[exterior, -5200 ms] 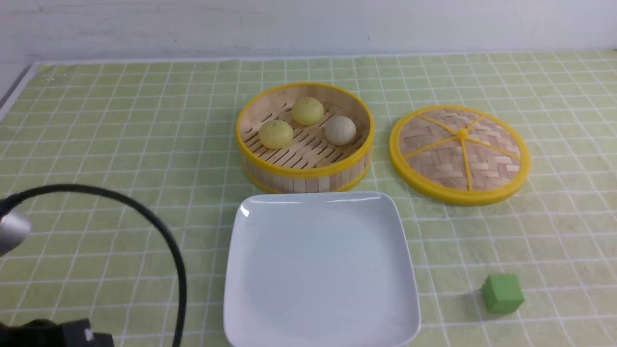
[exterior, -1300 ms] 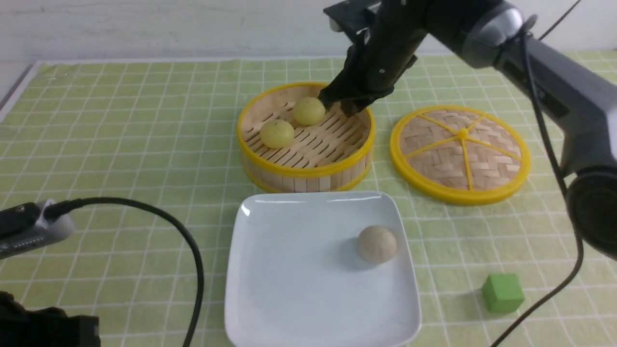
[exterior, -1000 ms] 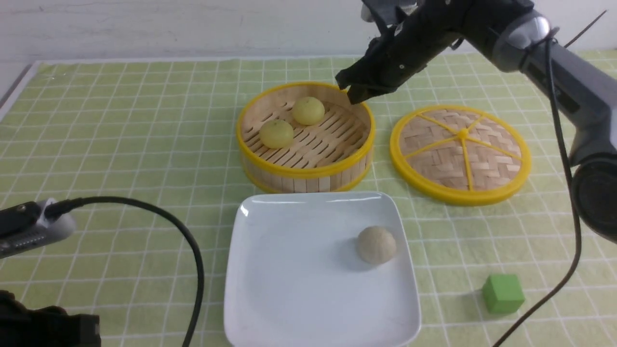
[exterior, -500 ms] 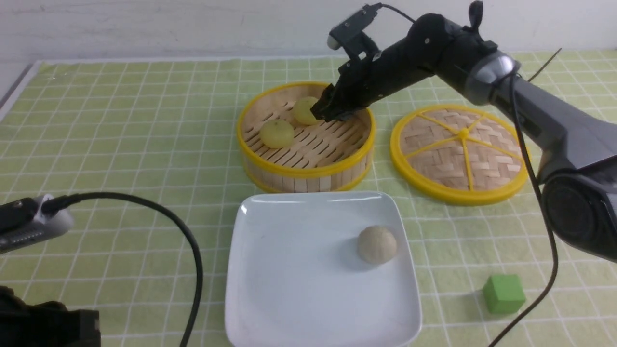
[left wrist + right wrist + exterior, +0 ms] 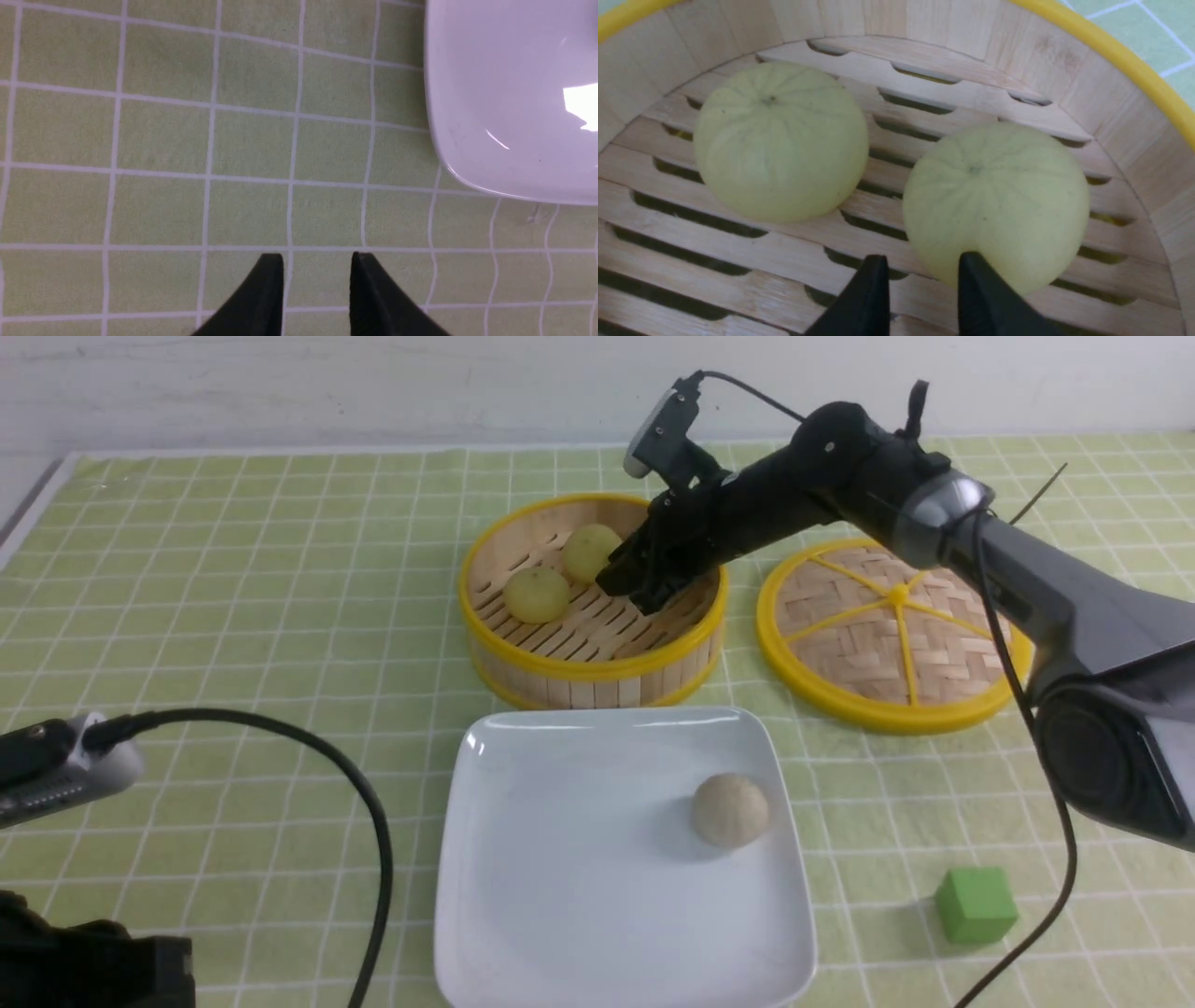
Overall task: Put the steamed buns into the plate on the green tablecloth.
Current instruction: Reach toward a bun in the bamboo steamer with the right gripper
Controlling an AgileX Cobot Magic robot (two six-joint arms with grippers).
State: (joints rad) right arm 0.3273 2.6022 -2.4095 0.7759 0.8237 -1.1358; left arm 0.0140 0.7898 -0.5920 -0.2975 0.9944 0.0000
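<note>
Front view: green tablecloth [image 5: 233, 616], gridded in white, covers the table. White square plate [image 5: 523, 896] lies at near centre, and one greyish bun [image 5: 730, 810] sits on its right half. Behind the plate, a yellow-rimmed bamboo steamer basket [image 5: 579, 677] holds two yellow buns close together, the front-left bun [image 5: 536, 595] and the rear bun [image 5: 588, 551]. Right gripper [image 5: 637, 586] reaches down inside the basket, just right of the rear bun. Woven lid [image 5: 892, 635] lies flat to the basket's right. Green cube [image 5: 974, 903] stands right of the plate, apart from it. Left wrist view: left gripper [image 5: 317, 280] hangs over bare cloth beside a plate corner, its fingers narrowly parted with nothing between them. Right wrist view: right gripper's fingers narrowly parted over the slatted basket floor, gap empty. One fingertip [image 5: 971, 270] overlaps the lower edge of the rear bun; contact cannot be told. The front-left bun lies beyond, clear of both fingers.
</note>
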